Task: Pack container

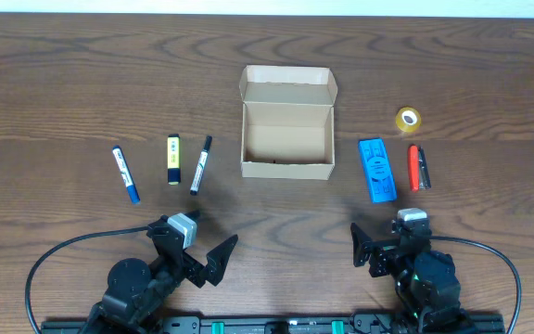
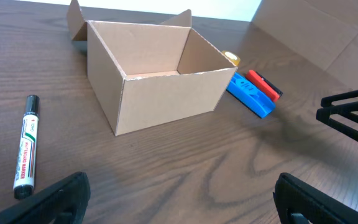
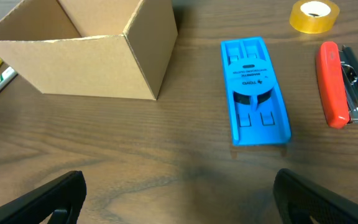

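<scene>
— Where do we find the container [image 1: 286, 170]?
— We see it mid-worktop [image 1: 63, 74], its top open and its lid flap [image 1: 286, 91] folded back.
— And around it?
— On its left we have a black marker [image 1: 200, 164], a yellow highlighter [image 1: 173, 159] and a blue marker [image 1: 125, 173]. On its right lie a blue plastic case [image 1: 376, 169], a red stapler [image 1: 418, 168] and a tape roll [image 1: 408, 119].
— Our tools?
— The left tool [image 2: 179, 196] and the right tool [image 3: 179, 196] both stand wide open, well apart from everything.
</scene>
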